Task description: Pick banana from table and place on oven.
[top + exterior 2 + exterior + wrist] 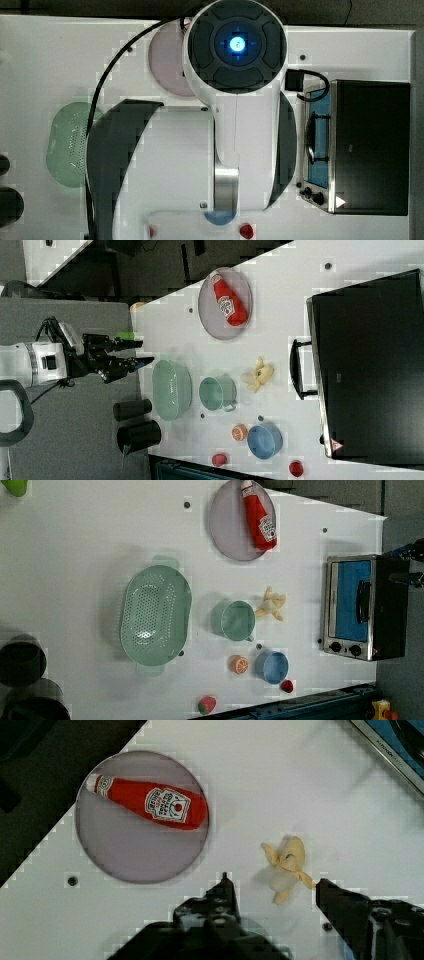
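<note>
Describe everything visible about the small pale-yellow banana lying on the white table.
The small pale-yellow banana is stubby and partly peeled, its peel strips splayed around a paler core, looking like soft plastic. It lies flat on the white table, between the green mug and the silver toaster oven, touching neither. In the wrist view it sits ahead of the open gripper, ungrasped.
</note>
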{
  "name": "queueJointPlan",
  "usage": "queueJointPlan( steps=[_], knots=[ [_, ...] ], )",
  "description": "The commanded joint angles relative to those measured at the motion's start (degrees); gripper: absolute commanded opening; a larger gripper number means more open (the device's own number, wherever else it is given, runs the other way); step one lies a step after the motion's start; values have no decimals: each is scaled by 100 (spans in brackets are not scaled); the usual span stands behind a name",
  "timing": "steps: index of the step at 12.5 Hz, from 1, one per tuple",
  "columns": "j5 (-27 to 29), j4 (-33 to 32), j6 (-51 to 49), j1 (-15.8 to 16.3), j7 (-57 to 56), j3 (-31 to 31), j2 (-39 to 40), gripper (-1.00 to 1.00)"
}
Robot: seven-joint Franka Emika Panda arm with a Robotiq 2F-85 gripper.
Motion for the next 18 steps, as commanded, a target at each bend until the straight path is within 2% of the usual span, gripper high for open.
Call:
queueJointPlan(
  steps=[1,3,9,18],
  knots=[
    [-51,-1552,-695,-157,77,-291,-2183,59],
    [-51,-1553,-695,-156,77,-286,-2182,100],
    [-52,-1916,-185,-155,77,-279,-1694,100],
    [-52,-3437,2897,-141,84,-188,-234,100]
  ],
)
